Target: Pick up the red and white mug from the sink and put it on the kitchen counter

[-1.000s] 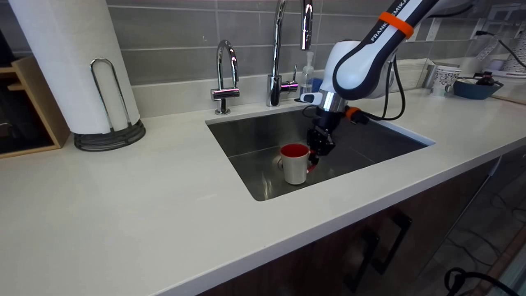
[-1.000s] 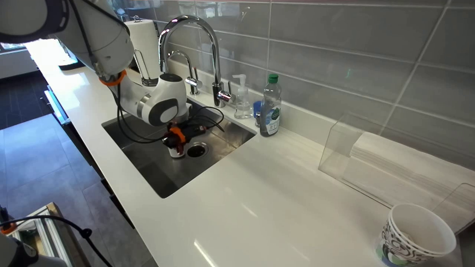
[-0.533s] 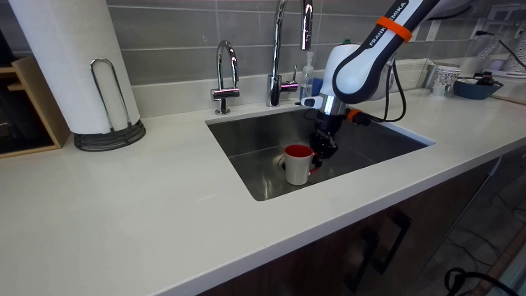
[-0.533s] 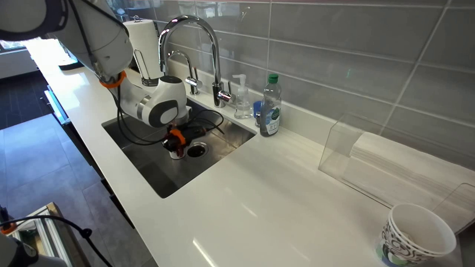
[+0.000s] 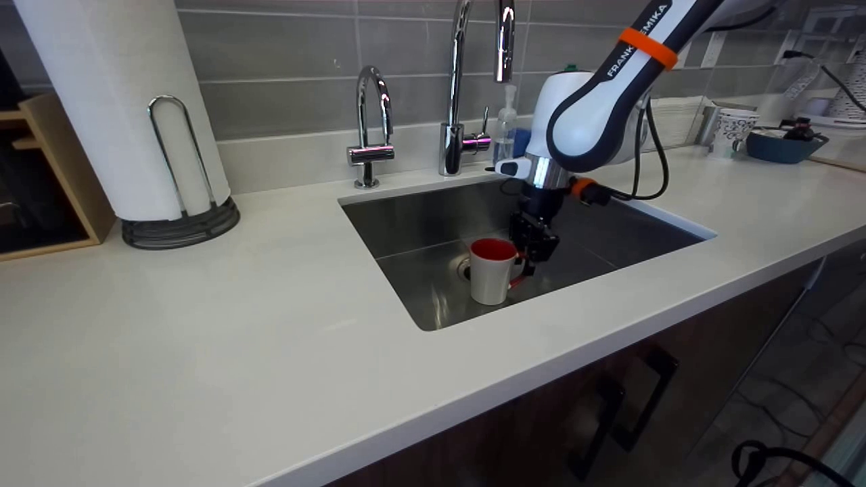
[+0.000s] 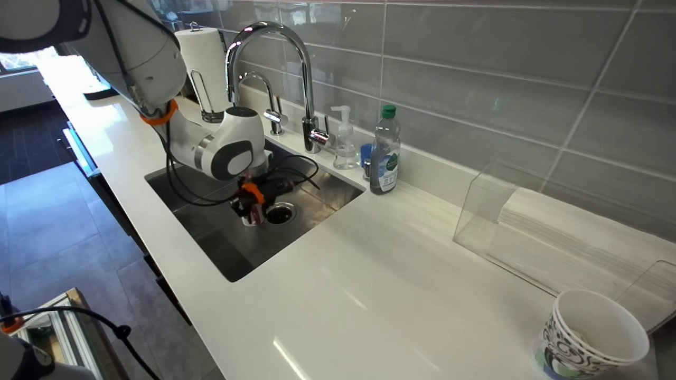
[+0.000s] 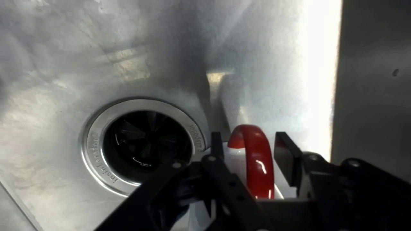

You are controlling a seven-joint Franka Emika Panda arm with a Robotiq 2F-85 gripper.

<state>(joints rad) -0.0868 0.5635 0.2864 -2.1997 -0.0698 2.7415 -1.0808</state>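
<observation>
The red and white mug (image 5: 489, 283) stands upright inside the steel sink (image 5: 423, 287), its red interior facing up. My gripper (image 5: 531, 260) is down in the basin on the handle side. In the wrist view the red handle (image 7: 259, 160) rises between the two fingers of my open gripper (image 7: 249, 142), with a visible gap on each side. Much of the mug's body is hidden there behind the gripper. In an exterior view the arm covers most of the mug (image 6: 252, 220). The white kitchen counter (image 5: 284, 318) surrounds the sink.
A drain hole (image 7: 149, 141) lies beside the mug. Behind the sink are a tall faucet (image 6: 306, 79), a small tap (image 5: 369, 128), a soap pump bottle (image 6: 346, 142) and a green-capped bottle (image 6: 385, 153). A paper towel roll (image 5: 128, 115) and paper cups (image 6: 591, 332) stand on the counter.
The mug and my gripper have shifted slightly to the right in an exterior view, mostly in the earlier half second. The jaws have opened, leaving the handle loose between them.
</observation>
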